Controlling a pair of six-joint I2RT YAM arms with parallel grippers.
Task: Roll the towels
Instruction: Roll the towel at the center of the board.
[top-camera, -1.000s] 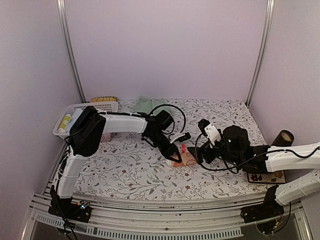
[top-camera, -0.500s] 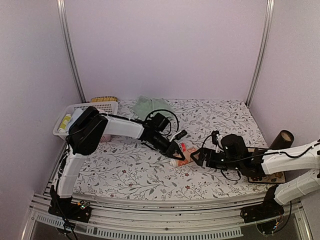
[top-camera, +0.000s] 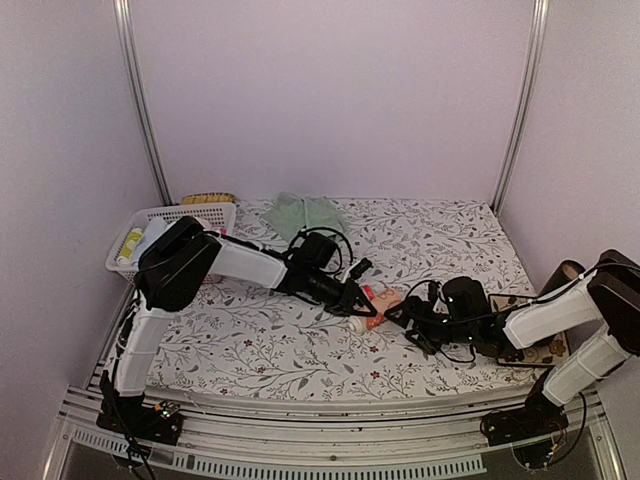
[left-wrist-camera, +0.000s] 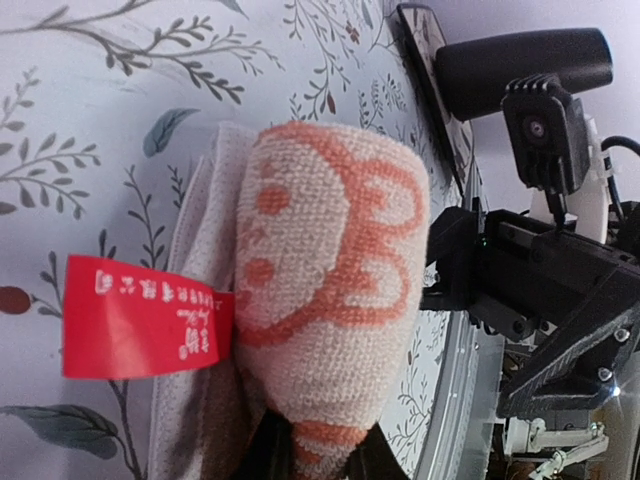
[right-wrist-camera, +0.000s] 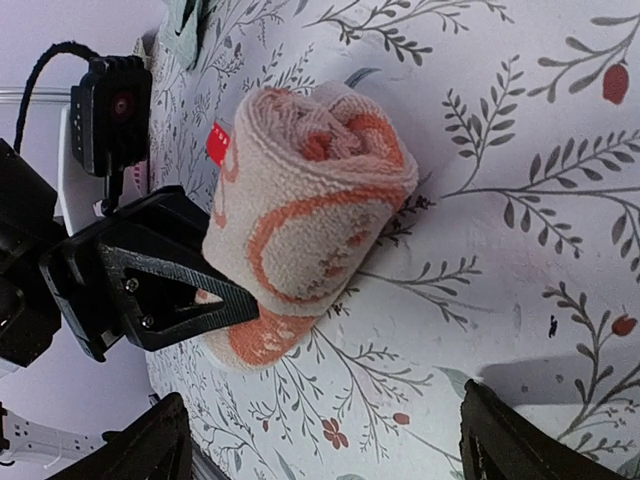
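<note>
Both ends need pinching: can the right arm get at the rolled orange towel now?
Probably yes: the open right gripper faces the orange towel's free end, nothing between; left gripper holds the other.

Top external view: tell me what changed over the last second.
The right gripper dropped from raised to table level, jaws open toward the rolled orange-salmon cloth towel. The left gripper kept its pinch, nudging the roll slightly right and away. The pale mint green towel and white plastic lattice basket stayed put.
</note>
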